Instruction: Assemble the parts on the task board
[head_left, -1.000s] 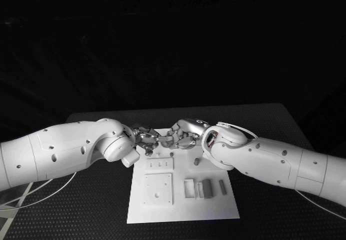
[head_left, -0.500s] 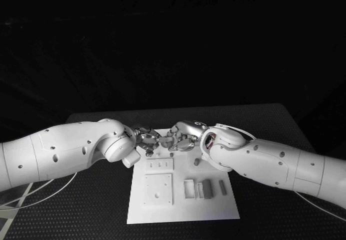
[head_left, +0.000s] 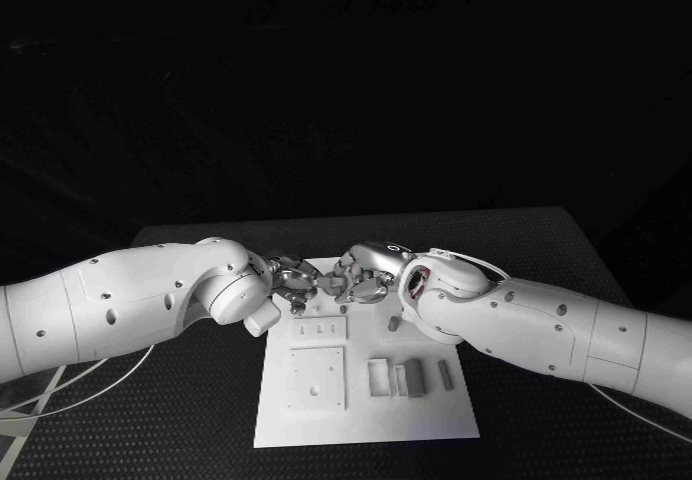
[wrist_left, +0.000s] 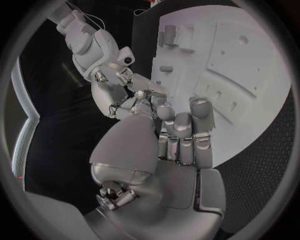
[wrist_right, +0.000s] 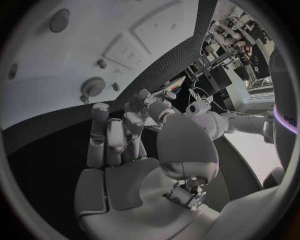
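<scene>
Head view: white task board (head_left: 364, 400), grey parts (head_left: 415, 377) upright.

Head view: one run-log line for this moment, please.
left robot hand: at board's far end, hold unclear | right robot hand: beside it, hold unclear | board: parts lie near

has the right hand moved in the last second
Yes, slightly: the right hand has crept toward the left hand over the far end of the task board, which stayed put.
</scene>
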